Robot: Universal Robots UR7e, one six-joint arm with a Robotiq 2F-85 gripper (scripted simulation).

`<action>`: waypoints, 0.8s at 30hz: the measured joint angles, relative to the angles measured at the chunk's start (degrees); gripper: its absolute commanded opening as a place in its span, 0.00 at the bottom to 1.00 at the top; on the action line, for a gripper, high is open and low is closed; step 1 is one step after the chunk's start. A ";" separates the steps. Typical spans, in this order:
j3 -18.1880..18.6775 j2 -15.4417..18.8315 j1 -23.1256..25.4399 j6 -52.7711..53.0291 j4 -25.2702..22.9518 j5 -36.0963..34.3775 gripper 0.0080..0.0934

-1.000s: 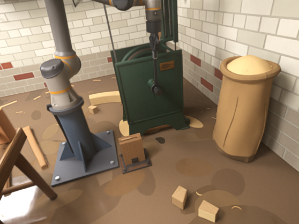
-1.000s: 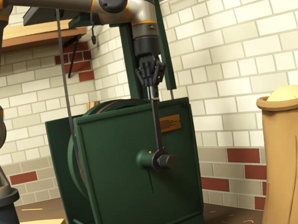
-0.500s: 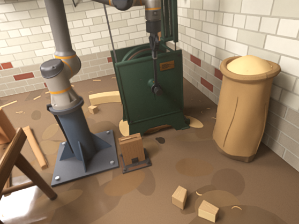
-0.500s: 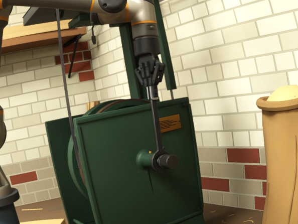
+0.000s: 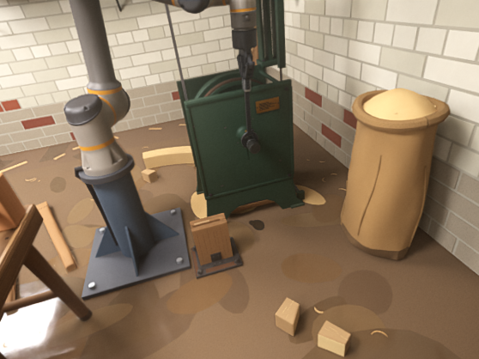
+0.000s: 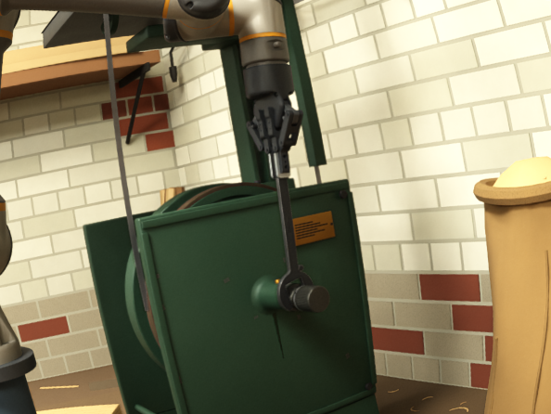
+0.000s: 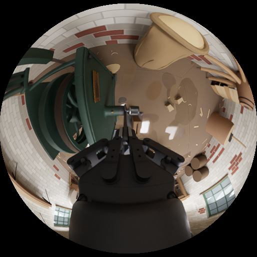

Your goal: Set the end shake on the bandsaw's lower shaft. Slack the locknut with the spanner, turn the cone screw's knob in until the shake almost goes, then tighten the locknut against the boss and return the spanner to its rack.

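The spanner (image 6: 287,223) hangs almost upright with its jaw around the locknut (image 6: 288,294), which sits between the green boss (image 6: 264,293) and the dark knurled knob (image 6: 310,298) on the bandsaw's lower door. My gripper (image 6: 279,151) is above the door's top edge, its fingers closed on the upper end of the spanner's handle (image 7: 125,125). In the wrist camera the handle runs down from the fingers to the nut (image 7: 128,111). The wooden spanner rack (image 5: 211,238) stands empty on the floor in front of the saw (image 5: 238,141).
A tall sawdust sack (image 5: 392,171) stands against the right wall. The arm's grey pedestal (image 5: 124,223) is left of the rack. Wood blocks (image 5: 287,316) and offcuts lie on the floor, with a chair (image 5: 25,257) at the left edge.
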 measured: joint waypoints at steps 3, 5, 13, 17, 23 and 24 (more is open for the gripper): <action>-0.08 -0.35 -0.05 -0.06 0.19 0.04 0.00; -0.10 -0.56 -0.10 -0.10 0.33 0.07 0.00; -0.17 -1.39 -0.27 -0.29 0.85 0.23 0.00; -0.24 -1.83 -0.37 -0.39 1.07 0.33 0.00; -0.36 -2.48 -0.51 -0.53 1.30 0.53 0.00; -0.38 -2.58 -0.53 -0.55 1.36 0.56 0.00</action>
